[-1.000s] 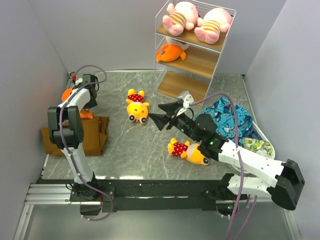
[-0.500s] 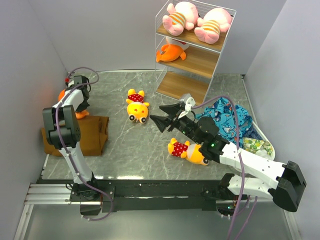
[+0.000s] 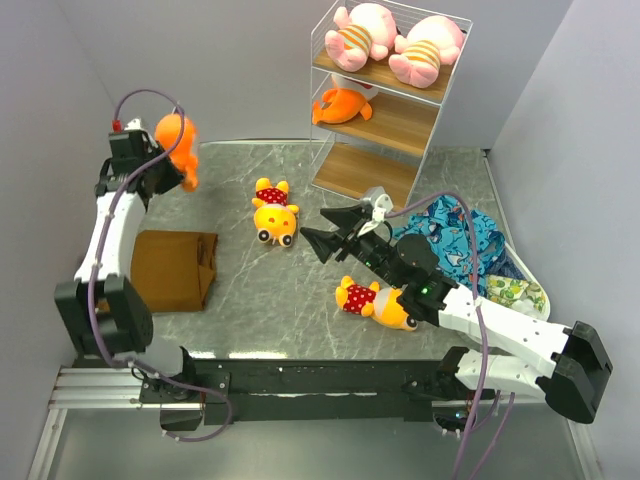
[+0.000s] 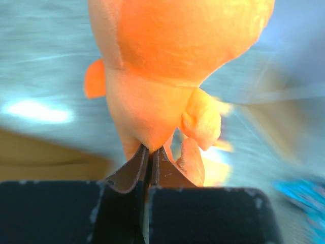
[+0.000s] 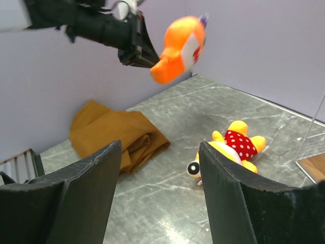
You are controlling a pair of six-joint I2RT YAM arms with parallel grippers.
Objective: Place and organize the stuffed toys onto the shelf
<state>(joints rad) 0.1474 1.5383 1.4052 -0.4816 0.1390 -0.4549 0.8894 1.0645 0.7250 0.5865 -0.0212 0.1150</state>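
Left pincer (image 4: 150, 152) clamps shut on a soft, rounded orange fish plush (image 4: 167, 76), held aloft just beyond its tips. Right pincer (image 5: 160, 150) gapes open, with a polka-dot yellow plush (image 5: 231, 146) lying ahead on the marbled tabletop (image 5: 167, 203).

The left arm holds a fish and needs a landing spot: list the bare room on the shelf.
Bottom board is bare throughout. Middle board is free right of the fish there. Top board is crowded: two pink toys fill it.

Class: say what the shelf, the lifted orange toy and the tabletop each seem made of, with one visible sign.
Shelf: white-coated metal wire, probably, with pale matt wood-look boards.
Orange toy: soft plush fabric, fuzzy and dimpled where pinched.
Tabletop: grey marble-look, veined, slightly glossy; real stone or print, unclear.
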